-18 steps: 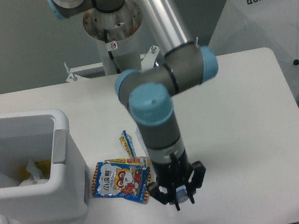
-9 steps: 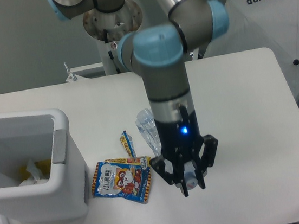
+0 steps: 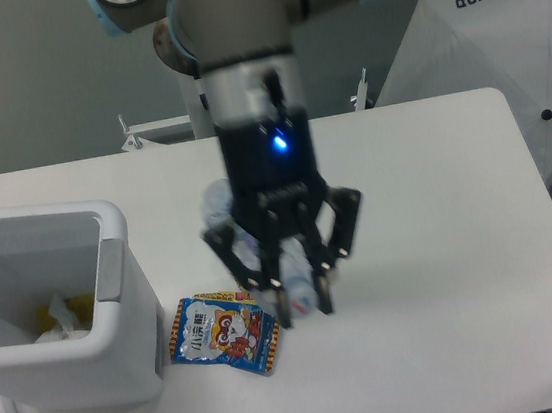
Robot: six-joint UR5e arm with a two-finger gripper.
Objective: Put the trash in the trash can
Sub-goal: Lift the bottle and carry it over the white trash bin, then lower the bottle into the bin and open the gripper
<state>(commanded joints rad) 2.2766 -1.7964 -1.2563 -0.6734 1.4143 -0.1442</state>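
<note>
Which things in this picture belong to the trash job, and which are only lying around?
Belong to the job:
- clear plastic bottle, held in the hand
- blue snack bag
- white trash can

Just lying about:
- white umbrella marked SUPERIOR
- table itself

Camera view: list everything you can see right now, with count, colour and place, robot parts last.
bottle: one, clear plastic, blurred, held up between the gripper fingers above the table.
snack bag: one, blue with cartoon animal, flat on the table right of the trash can.
trash can: one, white with grey panel, at the table's left edge, some pale and yellow items inside.
table: one, white.
umbrella: one, white with dark lettering, behind the table at right.
gripper: one, black, closed on the bottle.
</note>
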